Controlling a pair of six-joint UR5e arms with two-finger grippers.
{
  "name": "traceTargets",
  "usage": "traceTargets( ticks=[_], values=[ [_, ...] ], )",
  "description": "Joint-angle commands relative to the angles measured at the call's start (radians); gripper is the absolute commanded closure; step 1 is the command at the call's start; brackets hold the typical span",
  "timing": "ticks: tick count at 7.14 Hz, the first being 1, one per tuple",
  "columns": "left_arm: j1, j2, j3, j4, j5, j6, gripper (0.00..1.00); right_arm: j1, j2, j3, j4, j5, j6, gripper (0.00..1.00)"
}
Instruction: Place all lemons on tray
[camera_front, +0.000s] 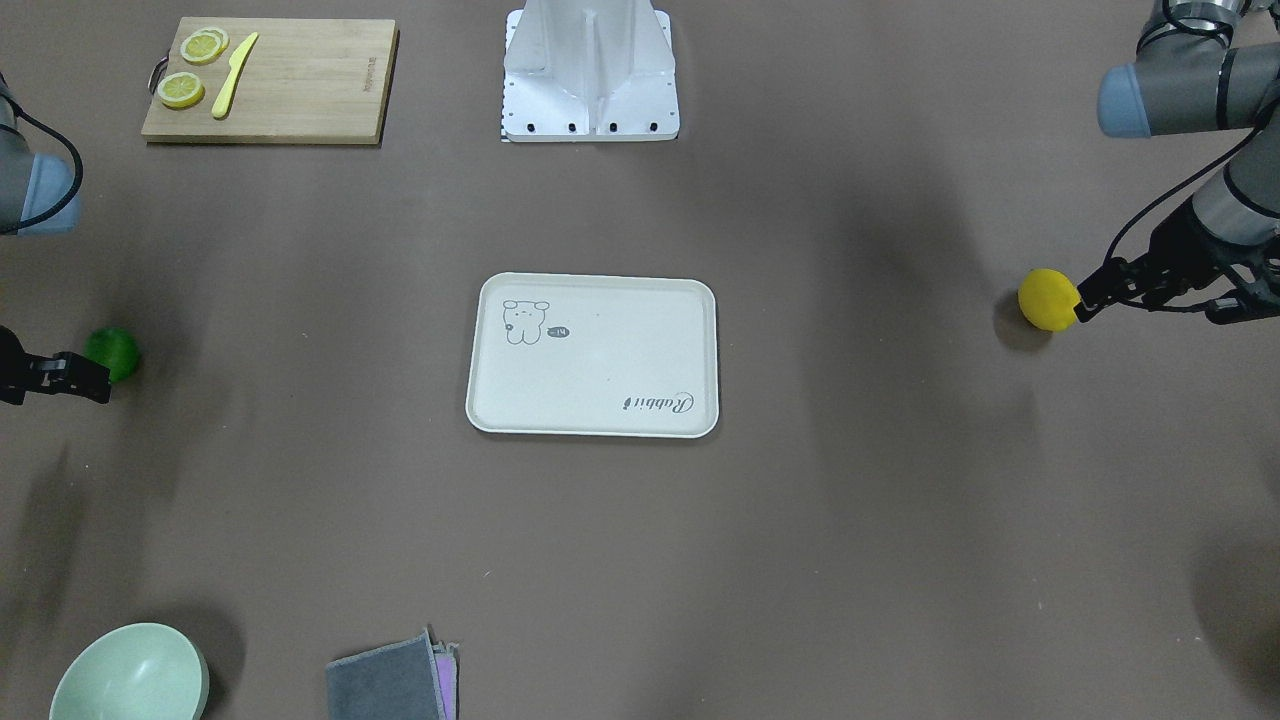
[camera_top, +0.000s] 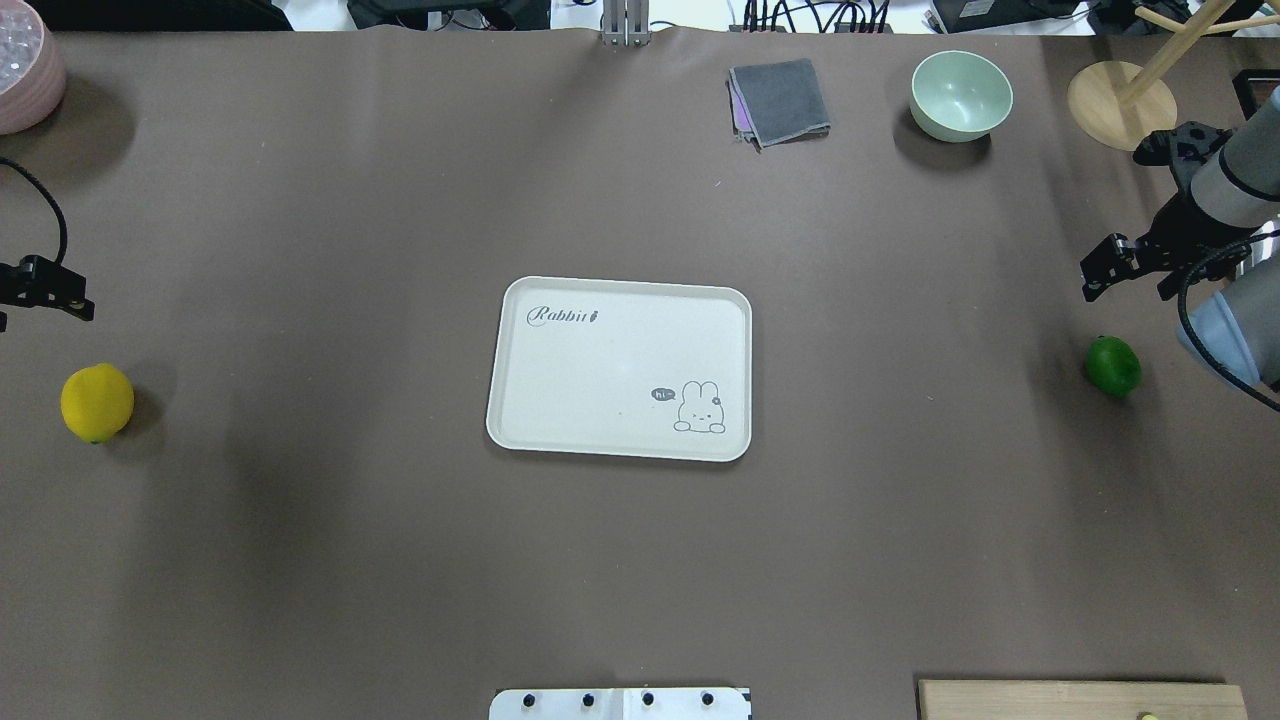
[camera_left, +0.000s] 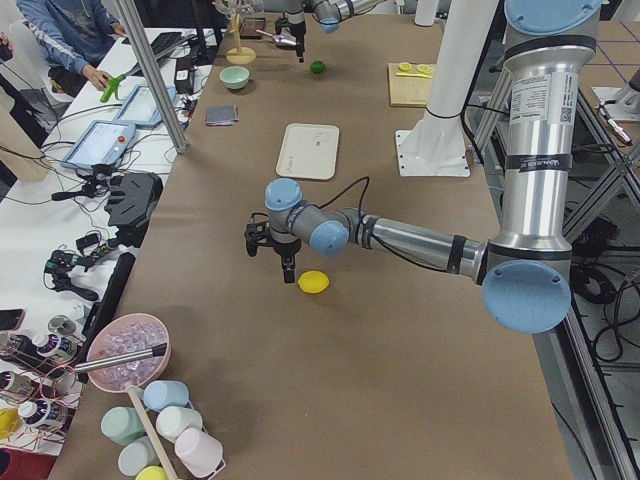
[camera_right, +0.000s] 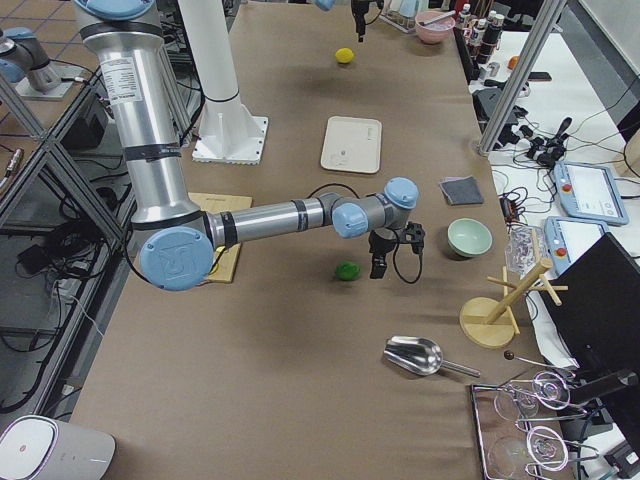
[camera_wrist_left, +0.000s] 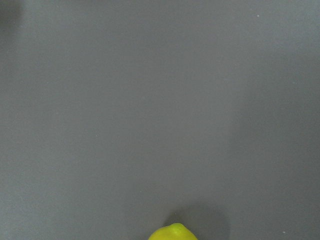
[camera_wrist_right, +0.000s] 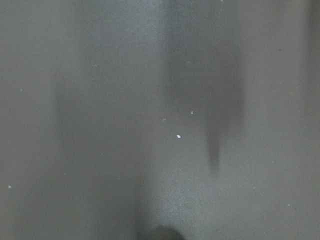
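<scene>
The cream-white tray (camera_top: 620, 368) lies empty at the table's middle. The yellow lemon (camera_top: 97, 402) rests on the brown mat far to the tray's left; it also shows in the front view (camera_front: 1048, 299), and its tip shows in the left wrist view (camera_wrist_left: 172, 233). My left gripper (camera_top: 45, 295) hovers just beyond it, apart from it, and looks open and empty. The green lemon (camera_top: 1113, 365) rests far to the tray's right, also seen in the front view (camera_front: 112, 354). My right gripper (camera_top: 1130, 285) hovers beyond it, looks open and holds nothing.
A wooden cutting board (camera_front: 300, 90) with lemon slices and a yellow knife lies near the robot base (camera_front: 590, 75). A mint bowl (camera_top: 960, 95), a grey cloth (camera_top: 780, 100), a wooden stand (camera_top: 1120, 100) and a pink bowl (camera_top: 25, 80) line the far edge.
</scene>
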Motion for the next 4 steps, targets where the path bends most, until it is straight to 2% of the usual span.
traceTargets(
  ticks=[1,2,3,4],
  values=[
    [0.023,0.100,0.002,-0.166,0.004,-0.041,0.03,-0.007,-0.012,0.001,0.000,0.005,0.001,0.06],
    [0.045,0.120,0.003,-0.235,0.004,-0.100,0.03,-0.015,-0.012,0.000,0.000,0.005,0.001,0.06],
    [0.081,0.119,0.003,-0.251,0.007,-0.162,0.03,-0.030,-0.010,0.000,0.000,0.009,0.003,0.06],
    [0.112,0.117,0.016,-0.295,0.043,-0.188,0.03,-0.046,-0.010,0.006,0.000,0.011,0.018,0.06]
  ],
)
